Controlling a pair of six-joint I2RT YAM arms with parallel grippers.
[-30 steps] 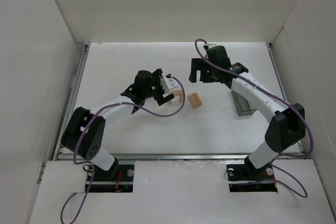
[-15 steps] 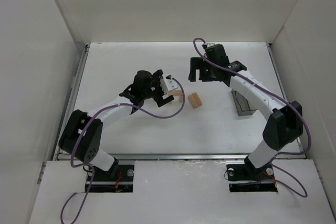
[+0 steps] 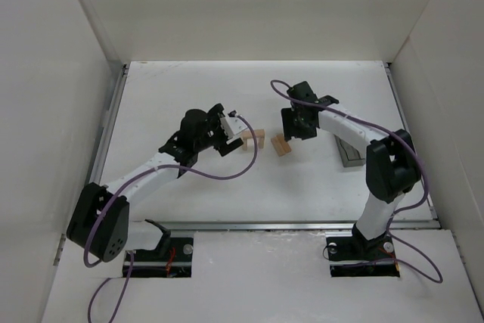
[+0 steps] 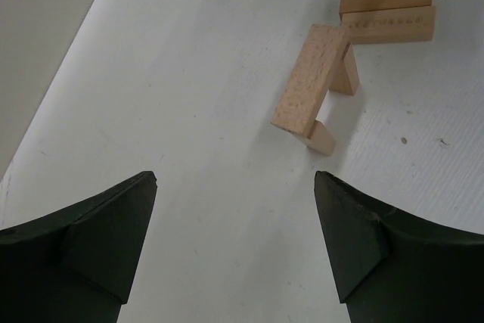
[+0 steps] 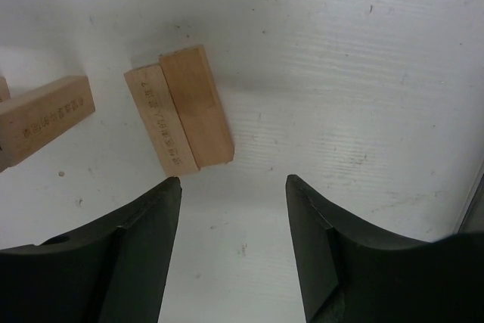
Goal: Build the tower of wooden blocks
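The wood block tower (image 3: 254,139) is a small arch mid-table: one tan plank lies across two planks standing on end, as the left wrist view (image 4: 311,87) shows. Two more planks (image 3: 281,145) lie side by side just right of it; they also show in the left wrist view (image 4: 387,11) and the right wrist view (image 5: 178,117). My left gripper (image 3: 232,138) is open and empty, drawn back left of the arch (image 4: 234,181). My right gripper (image 3: 292,132) is open and empty, just above the loose pair, which lies off its left fingertip (image 5: 234,181).
A small grey translucent bin (image 3: 349,153) sits on the table to the right, beside the right arm. White walls enclose the table on the left, back and right. A metal rail runs along the table's near edge (image 3: 257,225).
My left gripper pulled back left. My right gripper came down and nearer, over the loose pair.
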